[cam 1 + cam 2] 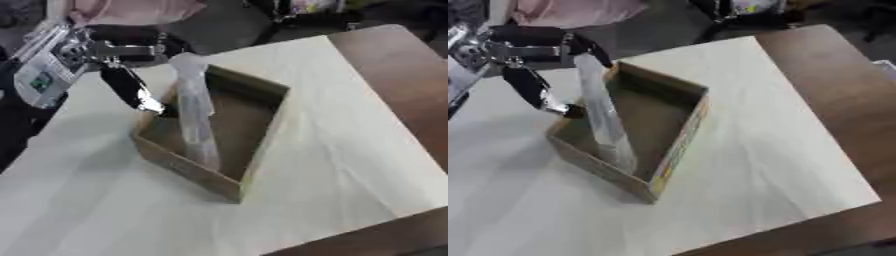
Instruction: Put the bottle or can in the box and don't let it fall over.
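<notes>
Fingers point(131, 90) of the left hand point(118, 60) curl round the upper part of a clear plastic bottle point(197, 117): one dark finger with a pale tip slants down to the bottle's left side over the far-left wall of the box, while black fingers wrap the bottle's top from behind. Whether every finger touches the plastic cannot be told, since the picture is blurred there. Silver and white forearm parts of the left arm point(44, 70) enter from the upper left corner of both views.

Bottle: tall, slender, see-through, with a pale cap end uppermost. It stands inside the box, its base down on the box floor near the front-left wall, and it leans slightly, top toward the far left. Its upper half rises well above the box rim.

Box point(262, 130): an open cardboard tray with low brown walls and a darker floor, set askew on the table so that one corner points toward the camera. In the right eye view its right outer wall point(682, 145) bears coloured printing.

Table point(341, 150): covered by a pale, lightly creased cloth; a brown wooden border point(402, 80) shows along the right and the near right corner. Beyond the far edge lie a pink cloth point(131, 10) and dark shapes that cannot be made out.
</notes>
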{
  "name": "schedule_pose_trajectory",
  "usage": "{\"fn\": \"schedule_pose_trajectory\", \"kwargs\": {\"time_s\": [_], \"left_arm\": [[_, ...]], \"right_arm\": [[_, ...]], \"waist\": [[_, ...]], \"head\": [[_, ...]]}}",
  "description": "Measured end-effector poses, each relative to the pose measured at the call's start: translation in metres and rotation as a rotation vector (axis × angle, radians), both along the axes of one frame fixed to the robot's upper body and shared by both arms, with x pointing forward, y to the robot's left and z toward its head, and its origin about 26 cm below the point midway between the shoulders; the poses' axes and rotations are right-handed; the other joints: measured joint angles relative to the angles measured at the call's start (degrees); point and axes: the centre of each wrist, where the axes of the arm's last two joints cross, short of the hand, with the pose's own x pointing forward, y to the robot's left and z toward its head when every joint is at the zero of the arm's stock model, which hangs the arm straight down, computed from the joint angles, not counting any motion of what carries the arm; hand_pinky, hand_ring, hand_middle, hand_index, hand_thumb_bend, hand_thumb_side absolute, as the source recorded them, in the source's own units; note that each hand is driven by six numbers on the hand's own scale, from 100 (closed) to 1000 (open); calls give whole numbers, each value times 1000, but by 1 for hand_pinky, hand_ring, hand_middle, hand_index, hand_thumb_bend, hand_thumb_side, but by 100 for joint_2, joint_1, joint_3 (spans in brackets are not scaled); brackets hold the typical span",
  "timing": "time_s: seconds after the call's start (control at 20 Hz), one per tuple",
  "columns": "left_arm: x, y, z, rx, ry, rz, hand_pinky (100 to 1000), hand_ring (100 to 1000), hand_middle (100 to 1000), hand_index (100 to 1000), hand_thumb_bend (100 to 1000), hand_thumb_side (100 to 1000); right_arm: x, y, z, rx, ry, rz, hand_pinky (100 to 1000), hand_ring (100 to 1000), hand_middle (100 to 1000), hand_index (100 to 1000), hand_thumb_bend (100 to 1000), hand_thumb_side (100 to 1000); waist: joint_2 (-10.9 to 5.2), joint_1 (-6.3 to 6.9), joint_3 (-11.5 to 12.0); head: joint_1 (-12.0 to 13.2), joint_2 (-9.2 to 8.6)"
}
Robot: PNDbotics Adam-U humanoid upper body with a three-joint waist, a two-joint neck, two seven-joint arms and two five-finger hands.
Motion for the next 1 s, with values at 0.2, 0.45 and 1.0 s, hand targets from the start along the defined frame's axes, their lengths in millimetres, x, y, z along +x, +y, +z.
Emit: {"fn": "schedule_pose_trajectory", "kwargs": {"time_s": [0.2,0.45,1.0], "left_arm": [[-16,23,12,-73,22,2,718,811,797,906,100,837],[-47,57,23,-166,82,8,670,783,792,900,100,756],[-123,99,-1,-683,165,-34,541,681,720,900,100,651]], "right_arm": [[0,-1,0,4,3,-5,808,1000,764,900,100,453],[-1,-1,-1,6,3,-9,808,1000,764,900,100,451],[-1,-8,-6,20,-8,-33,808,1000,765,899,100,430]], "waist": [[0,1,79],[2,-34,213],[118,-488,413]], "head": [[-104,31],[-343,52],[-574,49]]}}
